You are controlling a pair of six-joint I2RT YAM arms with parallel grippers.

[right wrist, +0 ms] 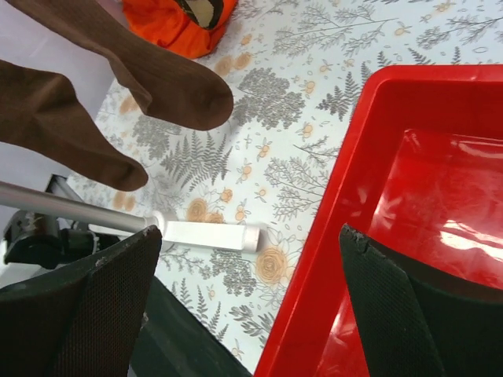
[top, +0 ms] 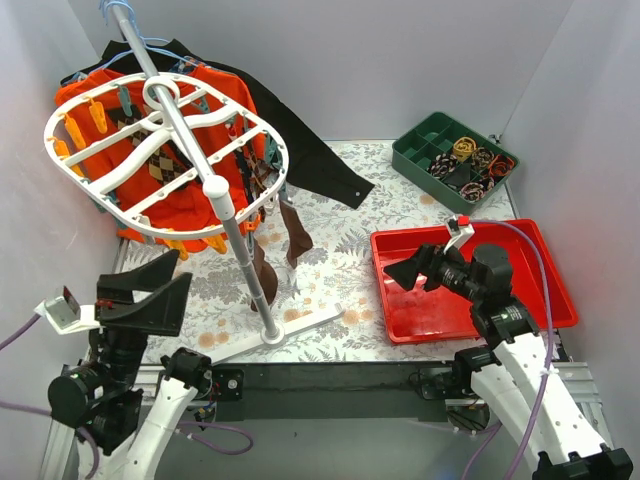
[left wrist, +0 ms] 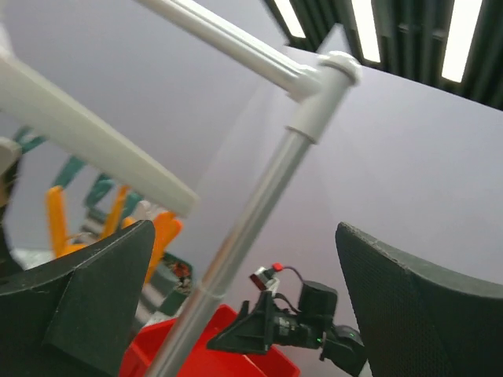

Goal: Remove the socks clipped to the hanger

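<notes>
Both grippers open, socks on the hanger

The left gripper [top: 180, 268] is spread wide near the pole [top: 240, 250], and the right gripper [right wrist: 251, 298] is spread over the left side of the red tray [top: 545, 255]; neither holds anything. Two brown socks [top: 295, 235] dangle from the white hanger [top: 215, 118] above the floral table [top: 340, 200], and an argyle pattern on the orange shirt shows under its middle.

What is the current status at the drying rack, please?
Left end effector open, facing pole. Right end effector open over red tray. Brown socks clipped to hanger; orange shirt hangs alongside.
</notes>
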